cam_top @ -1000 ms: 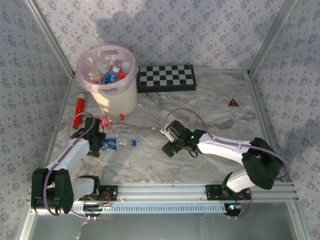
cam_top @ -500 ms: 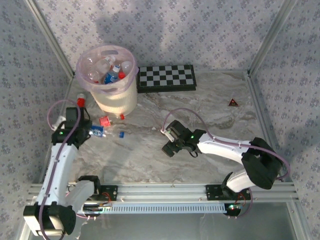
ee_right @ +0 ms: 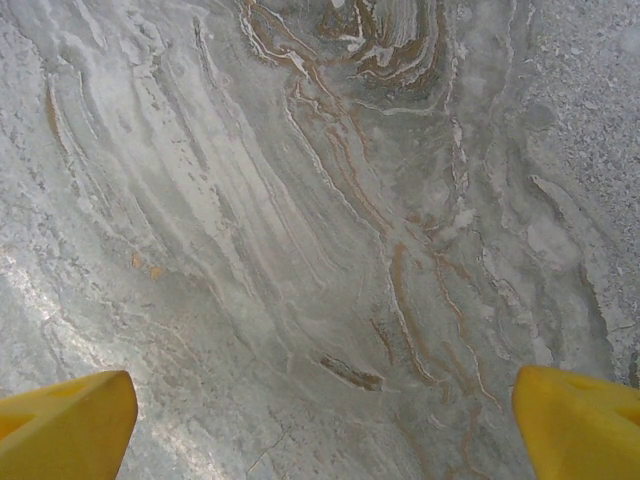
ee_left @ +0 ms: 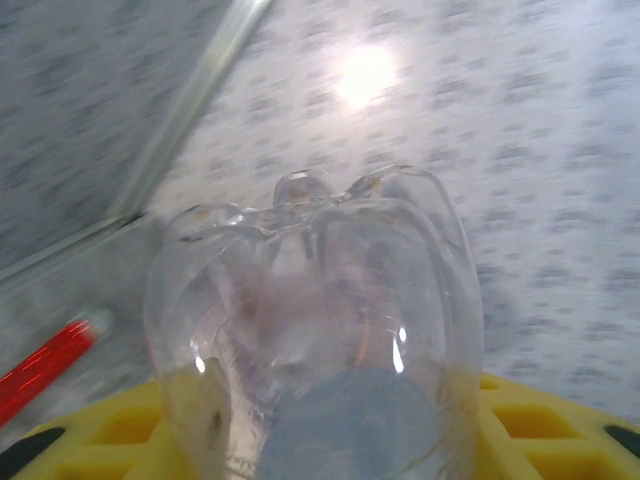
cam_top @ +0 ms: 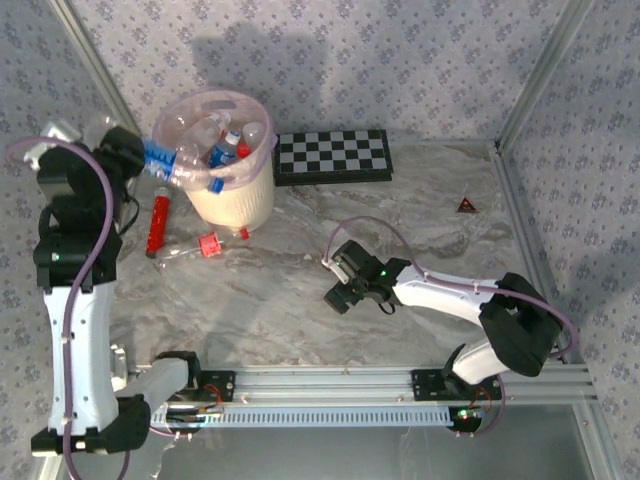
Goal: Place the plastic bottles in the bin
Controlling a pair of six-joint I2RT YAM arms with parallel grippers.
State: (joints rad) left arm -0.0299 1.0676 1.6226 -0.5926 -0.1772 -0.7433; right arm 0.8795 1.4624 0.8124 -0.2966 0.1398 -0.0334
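My left gripper (cam_top: 148, 160) is raised beside the left rim of the bin (cam_top: 238, 205) and is shut on a clear plastic bottle (cam_top: 168, 166) with a blue label, which lies level and reaches over the rim. In the left wrist view the bottle's lobed clear base (ee_left: 315, 300) stands between my yellow fingers (ee_left: 85, 435). Several more bottles (cam_top: 222, 148) lie inside the pink-lined bin. Another clear bottle with a red cap (cam_top: 190, 247) lies on the table in front of the bin. My right gripper (cam_top: 340, 285) hovers open over bare marble (ee_right: 320, 300), with nothing between its fingertips (ee_right: 65, 420).
A long red cylinder (cam_top: 157, 222) lies on the table left of the bin and also shows in the left wrist view as the red cylinder (ee_left: 45, 365). A chequered board (cam_top: 333, 155) lies right of the bin. A small red triangle (cam_top: 466, 205) sits at the far right. Patterned walls enclose the table.
My left arm has lifted the blue-labelled bottle from the table up and back to the bin's left rim, its jaws closing on it. The right arm has not moved.
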